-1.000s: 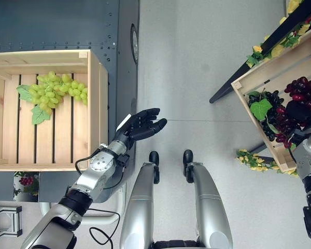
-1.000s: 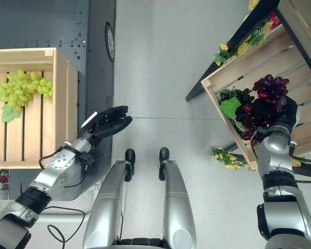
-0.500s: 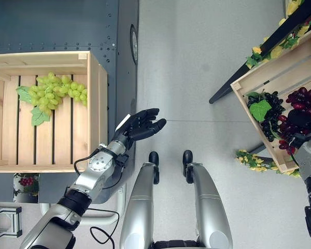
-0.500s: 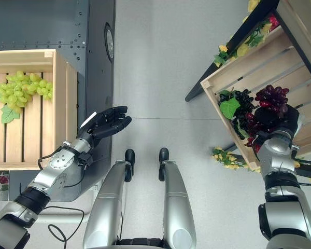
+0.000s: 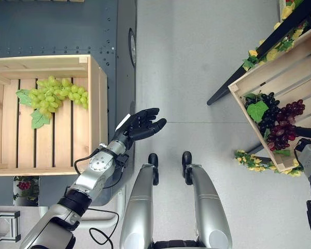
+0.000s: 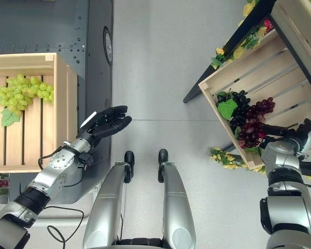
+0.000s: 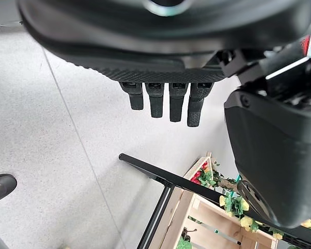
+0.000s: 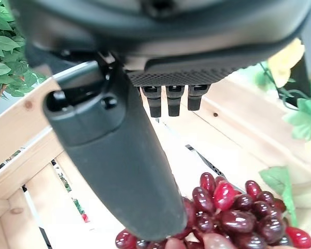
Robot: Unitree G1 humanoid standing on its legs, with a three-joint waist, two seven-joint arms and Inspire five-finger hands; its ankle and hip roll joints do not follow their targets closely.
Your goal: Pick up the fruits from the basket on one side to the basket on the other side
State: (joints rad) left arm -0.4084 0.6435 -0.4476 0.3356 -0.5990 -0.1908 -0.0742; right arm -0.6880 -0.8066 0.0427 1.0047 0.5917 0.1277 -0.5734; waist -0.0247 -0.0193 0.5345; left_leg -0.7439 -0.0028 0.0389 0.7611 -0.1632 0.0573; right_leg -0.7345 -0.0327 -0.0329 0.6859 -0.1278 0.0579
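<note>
Left crate: I saw the pale slatted wooden crate (image 5: 96, 104) on my left holding one bunch of green grapes with leaves (image 5: 54, 92), lying toward its far end.

Right crate: the tilted pale wooden crate (image 6: 225, 78) on my right held a bunch of dark red grapes (image 6: 255, 123) beside a bunch of black grapes with a green leaf (image 6: 233, 104); both lay against its lower wall.

Left hand: my left hand (image 5: 141, 124) hung over the grey floor between the crates, just beside the left crate's near corner, fingers straight and relaxed, holding nothing.

Right hand: my right hand (image 6: 290, 136) sat at the right crate's lower edge, just beside the red bunch. In its wrist view the fingers (image 8: 169, 101) stood straight above the red grapes (image 8: 228, 207) with the thumb stretched alongside, nothing gripped.

Progress: I judged the job partly done at best. If fruit was going right to left, one bunch had arrived and two waited. Which way it ran, I could not tell.

Left to do: close on a bunch, lift it clear of the crate wall, carry it across.
</note>
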